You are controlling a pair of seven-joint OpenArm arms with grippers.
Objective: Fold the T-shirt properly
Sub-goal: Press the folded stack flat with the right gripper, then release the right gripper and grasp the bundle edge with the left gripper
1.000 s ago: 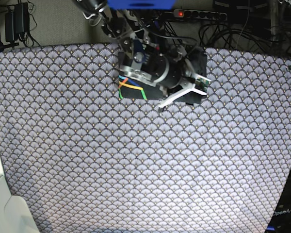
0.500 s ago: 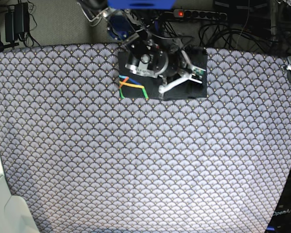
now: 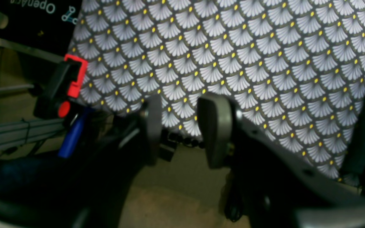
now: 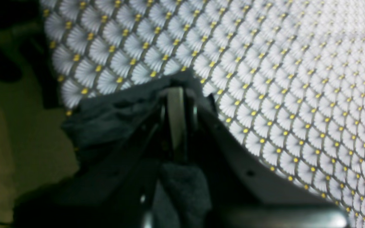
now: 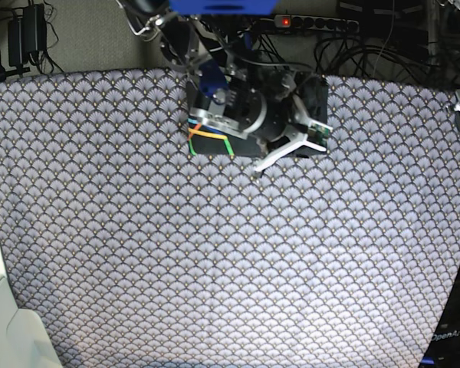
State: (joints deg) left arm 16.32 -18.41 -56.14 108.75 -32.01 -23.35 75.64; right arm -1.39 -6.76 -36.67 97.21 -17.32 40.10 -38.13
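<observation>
Change: T-shirt [image 5: 310, 115], upper centre of base view, shifted slightly since a moment ago; fold nearly finished.
Right gripper [image 4: 176, 95]: shut, empty, above T-shirt.
Left gripper [image 3: 182, 126]: parted, empty.

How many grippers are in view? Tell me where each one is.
2. The right gripper is shut, tips above the folded T-shirt at the table's far edge; the left gripper stands open and empty over the tablecloth's edge.
</observation>
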